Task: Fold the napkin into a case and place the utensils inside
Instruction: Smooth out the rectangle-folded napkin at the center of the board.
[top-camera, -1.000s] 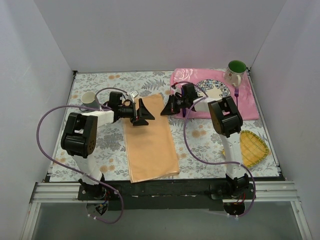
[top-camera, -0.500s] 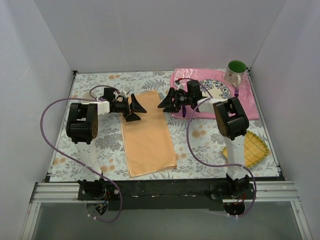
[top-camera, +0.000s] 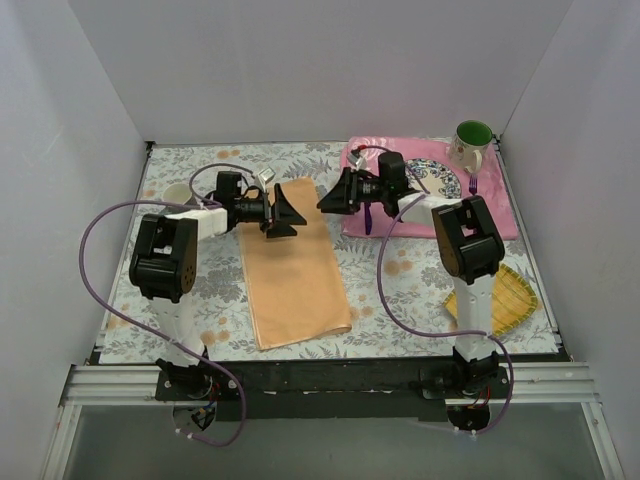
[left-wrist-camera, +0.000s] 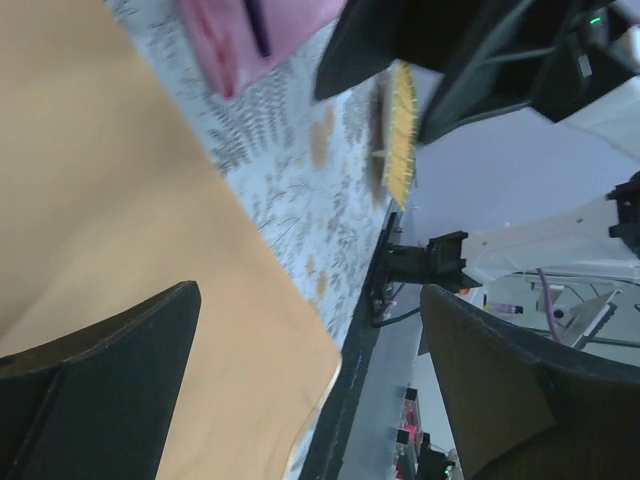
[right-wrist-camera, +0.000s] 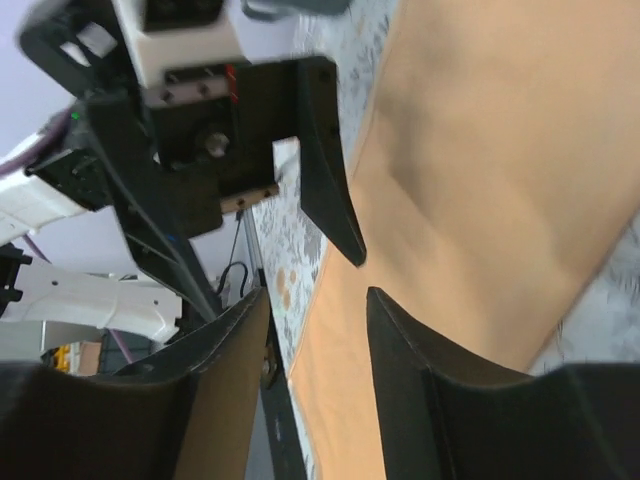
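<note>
One napkin (top-camera: 295, 270) lies folded lengthwise mid-table, running toward the near edge. Two tools, left gripper (top-camera: 285, 216) and right gripper (top-camera: 328, 200), hang spread at its far end. One knife (left-wrist-camera: 257, 25) lies at the pink placemat's left edge and one fork (top-camera: 472, 186) near the far-right corner.

I count on my worktop: napkin (top-camera: 295, 265) 1 | pink placemat (top-camera: 497, 215) 1 | plate (top-camera: 441, 181) 1 | green mug (top-camera: 471, 142) 1, far-right corner | yellow mat (top-camera: 510, 290) 1, right edge | fork (top-camera: 473, 186) 1 | knife (left-wrist-camera: 257, 25) 1 | pale cup (top-camera: 176, 193) 1, left edge
</note>
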